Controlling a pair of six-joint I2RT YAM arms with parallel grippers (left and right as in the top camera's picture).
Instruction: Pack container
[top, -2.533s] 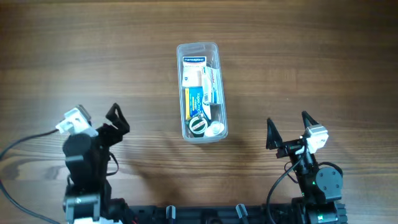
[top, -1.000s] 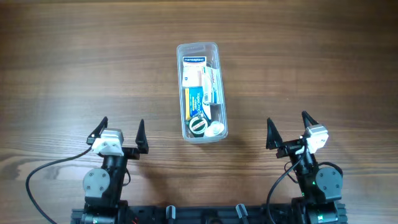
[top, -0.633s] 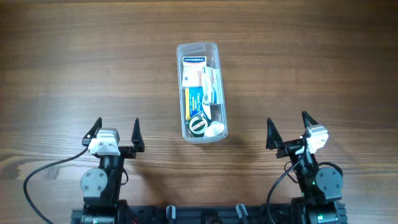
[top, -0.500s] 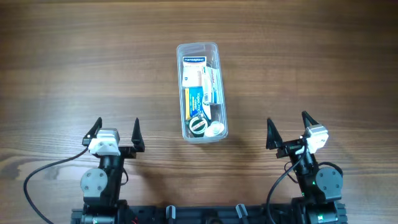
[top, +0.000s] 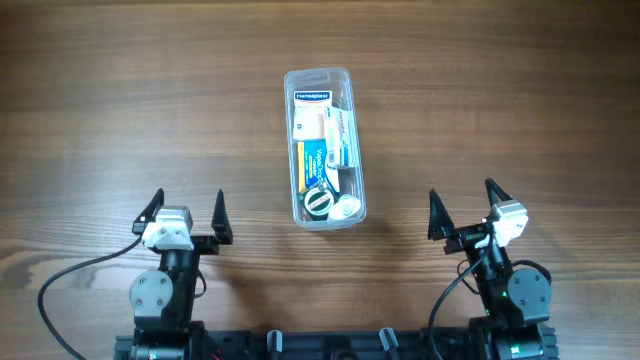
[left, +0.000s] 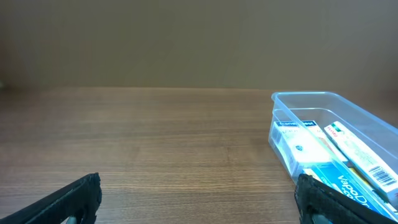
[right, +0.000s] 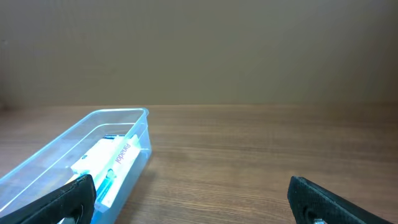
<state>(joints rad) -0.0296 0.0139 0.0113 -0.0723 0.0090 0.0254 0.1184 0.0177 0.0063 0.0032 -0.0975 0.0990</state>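
Observation:
The clear plastic container (top: 324, 146) lies lengthwise in the middle of the table. It holds white and blue-and-yellow boxes (top: 321, 140), a dark tape roll (top: 318, 201) and a white round item (top: 347, 207). It also shows at the right of the left wrist view (left: 336, 149) and at the left of the right wrist view (right: 81, 158). My left gripper (top: 186, 206) is open and empty, near the front edge, left of the container. My right gripper (top: 464, 201) is open and empty, near the front edge, right of it.
The wooden table (top: 120, 100) spreads around the container. Black cables (top: 70, 275) run from the arm bases at the front edge.
The left arm has swung from a tilted pose at the far left to an upright rest pose facing forward. It has been still for the last half second. The right arm has not moved.

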